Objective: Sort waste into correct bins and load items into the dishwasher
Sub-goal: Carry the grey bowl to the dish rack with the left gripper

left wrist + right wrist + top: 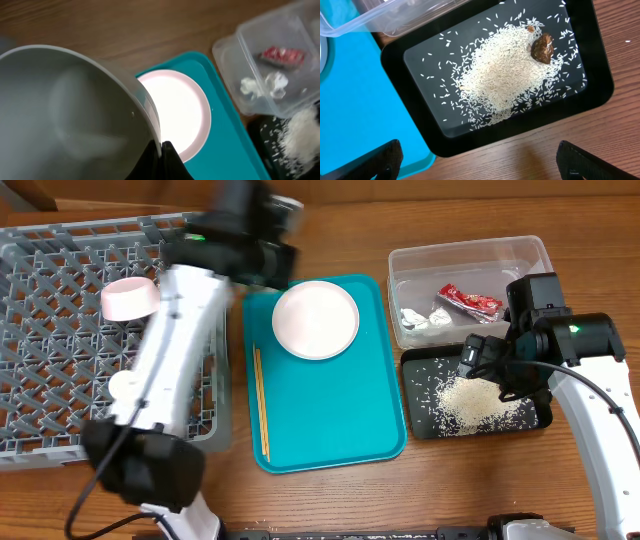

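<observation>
My left gripper (262, 255) (162, 150) is shut on the rim of the grey-green bowl (65, 110), held above the far end of the teal tray. The white plate (316, 319) (180, 112) lies on that tray, and the chopsticks (261, 405) lie along its left side. The pink bowl (130, 298) sits in the grey dish rack (60, 310). The clear tub (470, 255) holds the red wrapper (470, 302) and the napkin (420, 318). The black tray (420, 100) holds rice (505, 75) and a brown scrap (542, 48). My right gripper (480, 160) is open and empty above the black tray.
The teal tray (340, 410) lies between the rack and the two bins. My left arm stretches across the rack's right side. Bare wooden table (330, 500) runs along the front. The black tray (415, 395) touches the teal tray's right edge.
</observation>
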Controlling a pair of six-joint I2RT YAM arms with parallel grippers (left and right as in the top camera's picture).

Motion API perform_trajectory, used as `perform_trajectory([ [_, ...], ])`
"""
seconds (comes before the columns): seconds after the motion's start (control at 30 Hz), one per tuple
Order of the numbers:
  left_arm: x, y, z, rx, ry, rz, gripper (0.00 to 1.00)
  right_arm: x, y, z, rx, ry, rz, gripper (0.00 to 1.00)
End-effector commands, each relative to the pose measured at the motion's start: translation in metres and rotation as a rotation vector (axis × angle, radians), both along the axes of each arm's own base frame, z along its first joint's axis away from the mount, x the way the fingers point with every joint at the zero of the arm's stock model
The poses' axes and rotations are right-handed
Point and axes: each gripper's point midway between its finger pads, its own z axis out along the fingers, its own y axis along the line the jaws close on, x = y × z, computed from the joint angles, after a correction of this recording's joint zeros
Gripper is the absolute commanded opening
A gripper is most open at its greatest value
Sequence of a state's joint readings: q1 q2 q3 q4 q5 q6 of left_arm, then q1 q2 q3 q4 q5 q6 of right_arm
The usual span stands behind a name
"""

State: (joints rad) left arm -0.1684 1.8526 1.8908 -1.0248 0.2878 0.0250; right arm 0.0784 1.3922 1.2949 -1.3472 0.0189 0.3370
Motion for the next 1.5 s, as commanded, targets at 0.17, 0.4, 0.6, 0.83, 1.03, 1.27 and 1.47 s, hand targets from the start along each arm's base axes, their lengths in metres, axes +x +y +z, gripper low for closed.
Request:
perform_trajectory([
  [0.17, 0.010, 0.072, 0.024, -0.479, 0.007, -0.045, 0.04, 0.002, -0.003, 0.005, -0.011, -0.021, -0.011, 1.00],
  [0.4, 0.022, 0.115, 0.001, -0.714, 0.034, -0.036, 0.04, 0.002, -0.002, 0.005, -0.010, -0.021, -0.011, 1.00],
  [0.6, 0.031, 0.147, -0.035, -0.835, 0.089, 0.027, 0.04, 0.002, -0.002, 0.005, -0.010, -0.021, -0.011, 1.00],
  [0.83, 0.026, 0.184, -0.055, -0.880, 0.131, 0.132, 0.30, 0.002, -0.002, 0.005, -0.010, -0.021, -0.011, 1.00],
  [1.03, 0.015, 0.200, -0.044, -0.934, 0.115, 0.152, 0.48, 0.003, -0.002, 0.005, -0.010, -0.025, -0.011, 1.00],
  [1.27, 0.010, 0.191, -0.033, -0.955, 0.110, 0.120, 0.48, 0.003, -0.002, 0.005, -0.009, -0.024, -0.011, 1.00],
  [1.47, 0.000, 0.162, -0.015, -0.786, 0.073, 0.032, 0.57, 0.003, -0.002, 0.005, -0.009, -0.024, -0.011, 1.00],
])
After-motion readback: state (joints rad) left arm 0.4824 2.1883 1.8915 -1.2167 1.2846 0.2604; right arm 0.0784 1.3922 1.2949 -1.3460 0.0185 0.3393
